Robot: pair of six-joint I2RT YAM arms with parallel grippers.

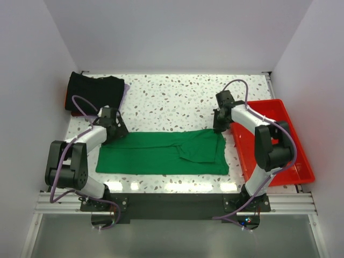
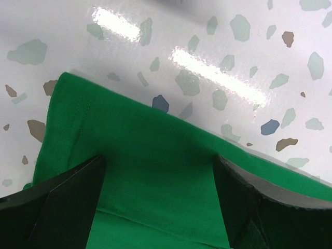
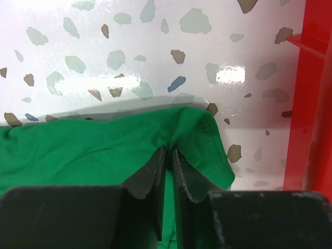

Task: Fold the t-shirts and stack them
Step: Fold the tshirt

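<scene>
Green t-shirt [image 1: 161,153] flat at centre, 1 lengthwise fold seemingly done. Right gripper [image 3: 167,163] pinched on its far-right corner; left gripper [image 2: 158,174] wide open over far-left edge, empty. Black shirt pile [image 1: 95,91] far-left. Cross-folds, stacking remain.

On the table [image 1: 172,97] one t-shirt [image 1: 161,153] lies flat across the near middle — a pile of t-shirts [image 1: 94,92] far left, the tray [image 1: 298,172] along the right edge.

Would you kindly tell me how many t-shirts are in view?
2 clearly: a bright green cloth t-shirt in the near middle, and a folded black cloth t-shirt at the far left corner; others may lie hidden beneath it.
</scene>
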